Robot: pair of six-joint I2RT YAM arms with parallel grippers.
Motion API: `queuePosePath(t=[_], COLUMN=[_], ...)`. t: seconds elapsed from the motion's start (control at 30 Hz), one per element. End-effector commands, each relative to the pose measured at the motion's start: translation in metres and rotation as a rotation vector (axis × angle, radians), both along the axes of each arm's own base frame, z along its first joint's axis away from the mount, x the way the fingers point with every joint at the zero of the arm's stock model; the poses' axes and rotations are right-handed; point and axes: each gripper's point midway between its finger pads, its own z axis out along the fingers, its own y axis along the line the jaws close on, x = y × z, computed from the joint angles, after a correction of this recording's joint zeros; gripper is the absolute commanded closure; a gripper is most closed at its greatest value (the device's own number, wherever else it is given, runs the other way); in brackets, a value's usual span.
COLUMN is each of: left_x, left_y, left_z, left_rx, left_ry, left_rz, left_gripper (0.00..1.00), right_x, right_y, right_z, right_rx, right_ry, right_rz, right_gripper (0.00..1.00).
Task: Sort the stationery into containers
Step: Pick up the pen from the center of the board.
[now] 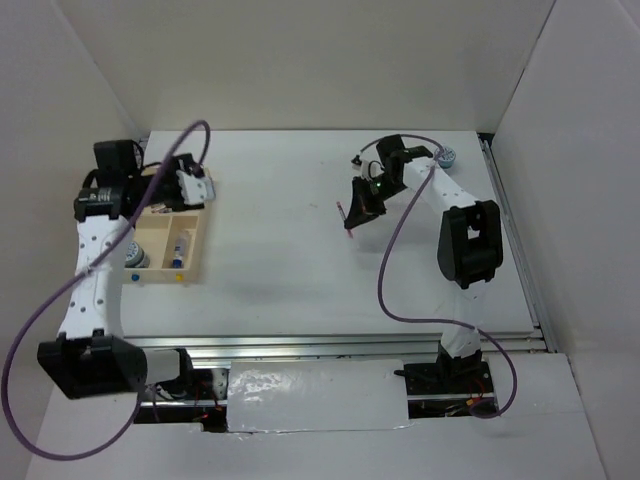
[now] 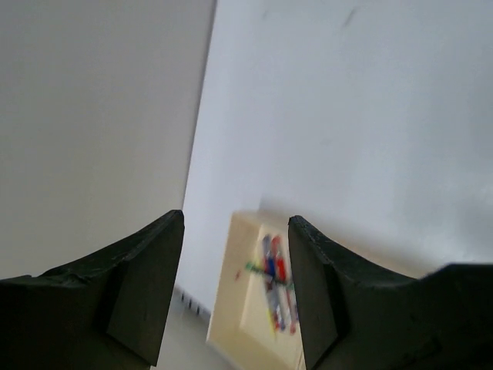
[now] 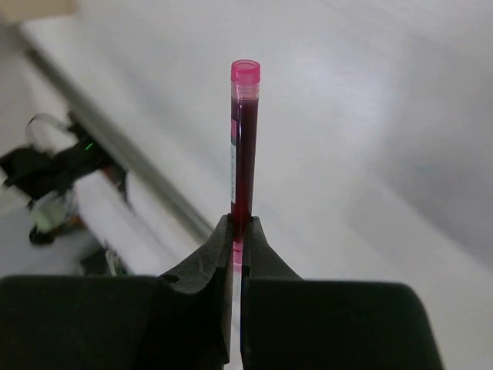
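My R gripper: clamped on thin red pen, far-centre of desk, well apart from shallow light-wood divided tray nr left edge. My L gripper: wide open, empty, over tray. Tray holds coloured pens, tiny clear bottle. Outstanding: this pen, blue-white patterned roll nr far right corner. Est. mostly done.

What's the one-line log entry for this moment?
right gripper: shut on red pen | left gripper: open, by tray | pen not yet in tray

Glossy translucent red plastic pen
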Motion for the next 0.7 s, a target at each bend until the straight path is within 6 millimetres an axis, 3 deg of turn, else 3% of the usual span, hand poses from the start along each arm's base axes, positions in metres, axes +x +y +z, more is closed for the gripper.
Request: queuePosePath(t=[0.0, 0.03, 0.07, 0.1, 0.2, 0.4, 0.67], left_x=[-0.055, -0.074, -0.087, -0.102, -0.123, -0.151, -0.162], left_y=[-0.065, -0.091, -0.107, -0.127, -0.161, -0.204, -0.235], left_z=[-0.019, -0.017, -0.033, -0.031, -0.039, -0.051, -0.071], left_rx=[-0.025, -0.016, -0.01, 0.009, 0.013, 0.068, 0.162], left_ry=[0.035, 0.017, 0.04, 0.016, 0.007, 0.095, 0.146], left_rz=[-0.209, -0.29, -0.344, -0.405, -0.491, -0.62, -0.657], left_gripper=[0.31, 0.31, 0.31, 0.31, 0.32, 0.33, 0.42], right_x=[-0.049, -0.057, -0.071, -0.083, -0.111, -0.152, -0.174], right_y=[0.054, 0.058, 0.061, 0.068, 0.081, 0.106, 0.124], right_z=[0.089, 0.09, 0.089, 0.091, 0.093, 0.104, 0.111], right_rx=[0.363, 0.377, 0.405, 0.421, 0.475, 0.52, 0.534], right_ry=[-0.061, -0.076, -0.034, -0.023, 0.024, 0.059, 0.081], right_rz=[0.288, 0.337, 0.358, 0.393, 0.463, 0.599, 0.676], right_gripper=[1.0, 1.0, 1.0, 1.0, 1.0, 1.0, 1.0])
